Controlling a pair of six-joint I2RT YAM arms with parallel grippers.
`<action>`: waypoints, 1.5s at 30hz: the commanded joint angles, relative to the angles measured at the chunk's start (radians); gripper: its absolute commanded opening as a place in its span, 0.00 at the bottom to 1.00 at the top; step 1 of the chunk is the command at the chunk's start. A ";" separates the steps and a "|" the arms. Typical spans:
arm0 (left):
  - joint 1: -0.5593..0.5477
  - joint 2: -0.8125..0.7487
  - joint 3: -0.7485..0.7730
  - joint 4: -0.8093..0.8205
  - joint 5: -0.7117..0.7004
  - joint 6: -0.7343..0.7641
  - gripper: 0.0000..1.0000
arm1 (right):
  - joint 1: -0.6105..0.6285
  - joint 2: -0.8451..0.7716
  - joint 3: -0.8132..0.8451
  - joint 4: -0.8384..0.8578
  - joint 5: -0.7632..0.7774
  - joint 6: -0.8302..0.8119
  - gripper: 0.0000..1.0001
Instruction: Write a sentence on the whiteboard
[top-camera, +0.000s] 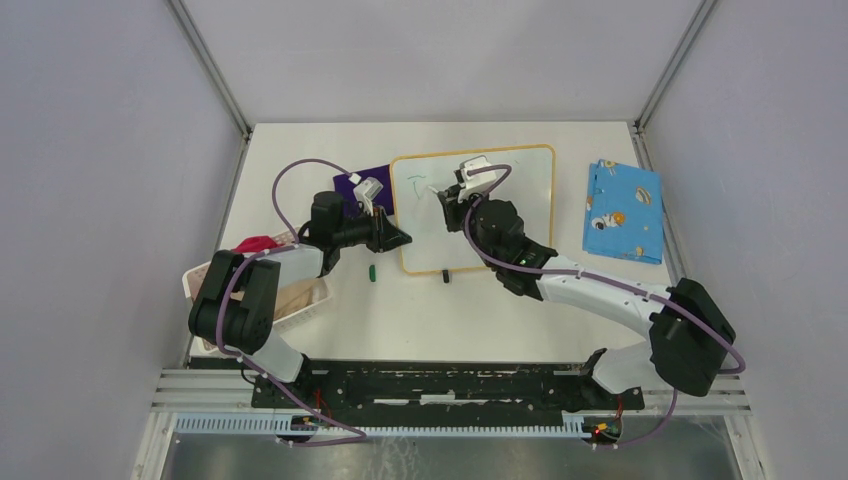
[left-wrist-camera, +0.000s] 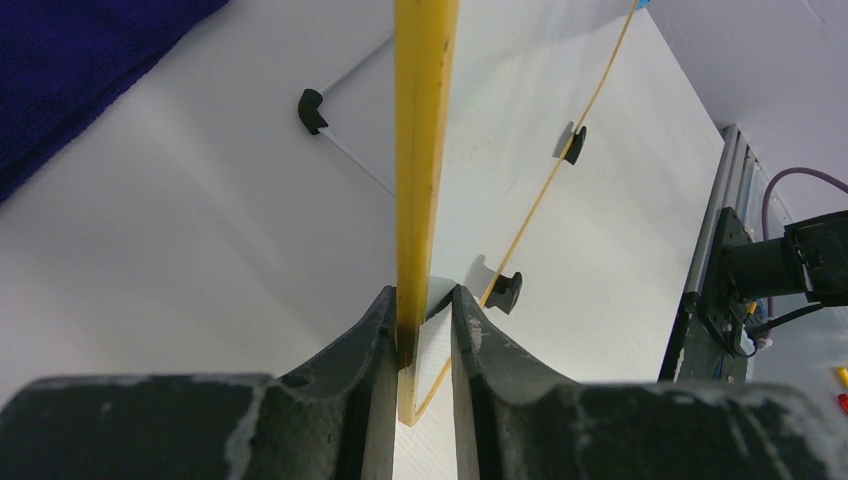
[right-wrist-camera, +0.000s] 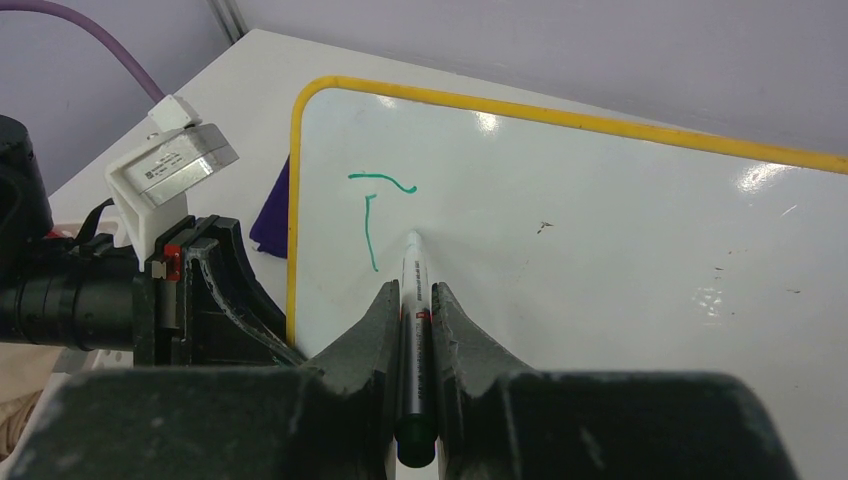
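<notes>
The whiteboard (top-camera: 520, 205), white with a yellow-orange frame, stands tilted in the middle of the table. Of the sentence, only a green "T" (right-wrist-camera: 373, 215) shows, near the board's top left corner (top-camera: 415, 184). My right gripper (right-wrist-camera: 412, 295) is shut on a silver marker (right-wrist-camera: 413, 285). The marker's tip is at the board surface just right of the "T". My left gripper (left-wrist-camera: 425, 312) is shut on the board's left frame edge (left-wrist-camera: 425, 150) and also shows in the top view (top-camera: 400, 238). Small black feet (left-wrist-camera: 508, 290) show under the board.
A purple cloth (top-camera: 350, 185) lies left of the board, behind my left gripper. A blue patterned cloth (top-camera: 623, 210) lies at the right. A green marker cap (top-camera: 371, 271) lies near the board's lower left corner. A white basket (top-camera: 305, 300) with a red cloth (top-camera: 255, 243) stands at the left.
</notes>
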 joint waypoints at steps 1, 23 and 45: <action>0.008 -0.006 0.017 -0.008 -0.046 0.049 0.02 | -0.004 0.011 0.052 0.039 -0.015 -0.007 0.00; 0.008 -0.006 0.016 -0.008 -0.045 0.049 0.02 | -0.004 -0.019 -0.033 0.000 0.003 -0.010 0.00; 0.007 -0.003 0.017 -0.015 -0.045 0.053 0.02 | -0.016 -0.019 0.020 -0.011 0.049 -0.039 0.00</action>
